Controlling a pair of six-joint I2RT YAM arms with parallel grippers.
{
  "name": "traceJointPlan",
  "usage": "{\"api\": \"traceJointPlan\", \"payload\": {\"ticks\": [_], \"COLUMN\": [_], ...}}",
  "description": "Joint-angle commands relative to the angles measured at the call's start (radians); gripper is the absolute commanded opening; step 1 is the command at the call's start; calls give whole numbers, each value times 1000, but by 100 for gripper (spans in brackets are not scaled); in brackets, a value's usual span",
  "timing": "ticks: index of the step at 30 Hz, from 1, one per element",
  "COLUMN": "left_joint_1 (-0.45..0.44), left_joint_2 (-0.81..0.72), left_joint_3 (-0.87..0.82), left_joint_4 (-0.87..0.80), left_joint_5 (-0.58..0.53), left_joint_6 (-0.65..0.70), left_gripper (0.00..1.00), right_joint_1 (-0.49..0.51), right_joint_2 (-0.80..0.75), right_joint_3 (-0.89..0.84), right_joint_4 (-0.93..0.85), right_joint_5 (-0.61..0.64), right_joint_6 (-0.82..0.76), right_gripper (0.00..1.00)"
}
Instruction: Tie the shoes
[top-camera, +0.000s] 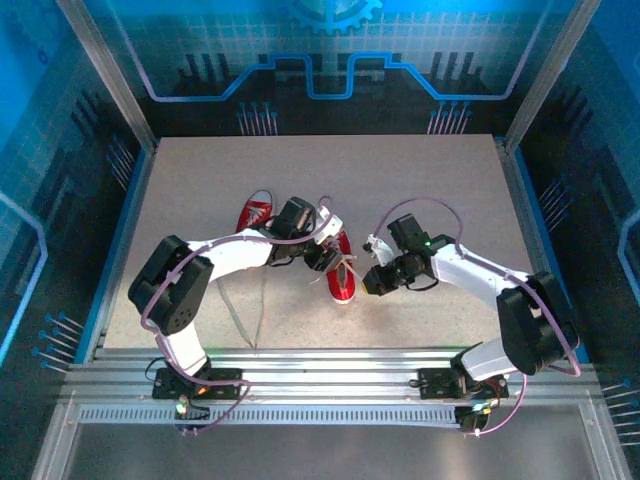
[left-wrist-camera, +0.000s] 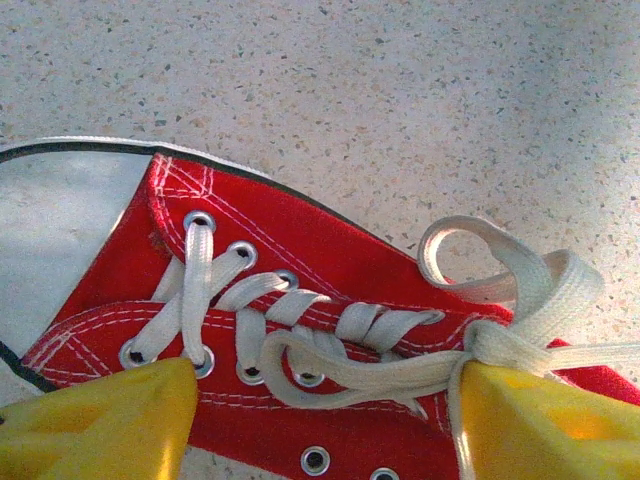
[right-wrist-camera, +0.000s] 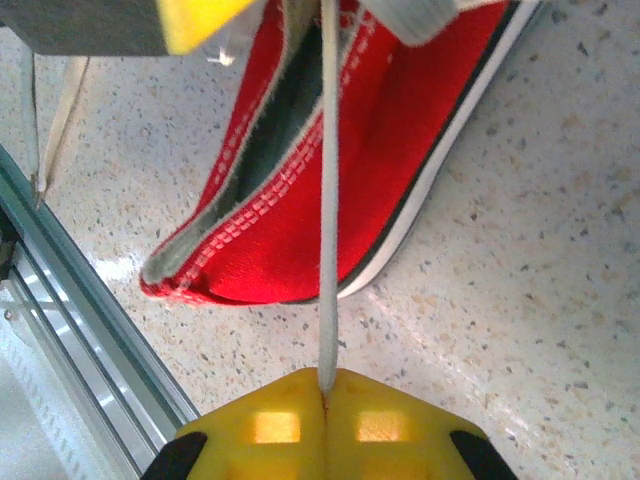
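Two red shoes lie mid-table: one (top-camera: 258, 212) at the left, the other (top-camera: 341, 282) under both grippers. My left gripper (top-camera: 322, 256) hovers over the second shoe (left-wrist-camera: 330, 250). It (left-wrist-camera: 320, 400) is open, and its yellow fingers (left-wrist-camera: 100, 420) straddle the laced eyelets. A slack white lace loop (left-wrist-camera: 300, 372) lies between them, and the half-made knot (left-wrist-camera: 500, 340) sits against the right finger. Just right of the shoe's heel (right-wrist-camera: 300, 170), my right gripper (top-camera: 376, 276) is shut on a taut white lace (right-wrist-camera: 327, 200). The pads (right-wrist-camera: 326, 385) pinch that lace's end.
An aluminium rail (top-camera: 330, 362) runs along the table's near edge, close to the heel (right-wrist-camera: 90, 320). A loose lace (top-camera: 238, 318) trails over the speckled tabletop (top-camera: 430, 190) toward that rail. Blue walls stand on three sides.
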Motion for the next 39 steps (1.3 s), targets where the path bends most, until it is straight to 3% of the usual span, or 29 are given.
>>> {"api": "traceJointPlan", "payload": {"ticks": [1,6,8,11,14,20,25,31,37,39], "left_joint_1": [22,53,102,174,176,136,86,99,61,34], "left_joint_2": [-49,-199,-257,-311,-304,-188,-135,-43,-25,-13], "left_joint_3": [-22,-102,-134,-179,-203,-150,-104,134,195,213], "left_joint_4": [0,54,59,57,35,51,67,-211,-309,-318], "left_joint_5": [-31,41,97,205,235,213,132,38,-44,-43], "left_joint_6": [-11,-2,-33,-76,-75,-162,-154,-387,-813,-910], "left_gripper": [73,86,86,84,79,70,69,68,72,67], "right_joint_1": [-11,-31,-49,-68,-72,-50,-46,-93,-76,-71], "right_joint_2": [-7,-12,-26,-56,-58,83,145,116,63,64], "right_joint_3": [6,75,105,127,164,290,304,258,155,126], "right_joint_4": [-35,-102,-138,-182,-176,-121,-66,1,90,130], "right_joint_5": [-36,-18,-16,22,75,54,37,-9,109,131], "right_joint_6": [-2,-36,-51,-67,-72,-52,-67,-106,-445,-555], "right_gripper": [10,24,32,36,39,39,42,49,54,55]}}
